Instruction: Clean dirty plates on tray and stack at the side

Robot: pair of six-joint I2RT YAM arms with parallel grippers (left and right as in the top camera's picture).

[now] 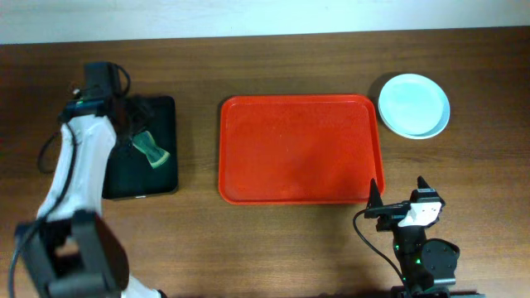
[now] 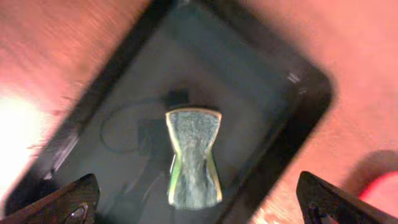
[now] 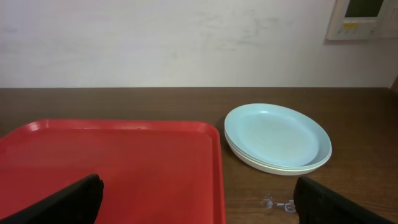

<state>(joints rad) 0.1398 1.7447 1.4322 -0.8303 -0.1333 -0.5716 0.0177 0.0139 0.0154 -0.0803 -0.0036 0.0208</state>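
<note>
Plates (image 3: 277, 134): one stack, standing on the worktop (image 1: 290, 248) just beside the far right corner of the tray (image 1: 248, 149), apart from its rim. The top plate is light blue. Paler rims show beneath it in the right wrist view, but the number of plates in the stack is hard to make out.

Tray: one, red, at the centre of the worktop. Its near edge is cut off in the right wrist view.

Black tray (image 2: 298, 93): one, on the left, holding one hourglass-shaped green sponge (image 2: 194, 155).

Left gripper (image 2: 199, 208): over the black tray, one finger to each side of the sponge, spread wide, holding nothing. From overhead the arm hides it, and the left wrist view is blurred.

Right gripper (image 1: 398, 197): beside the tray's near right corner, fingers spread wide, holding nothing.

One small clear item (image 3: 277, 203) lies on the worktop in front of the stack. It is too small to identify.
</note>
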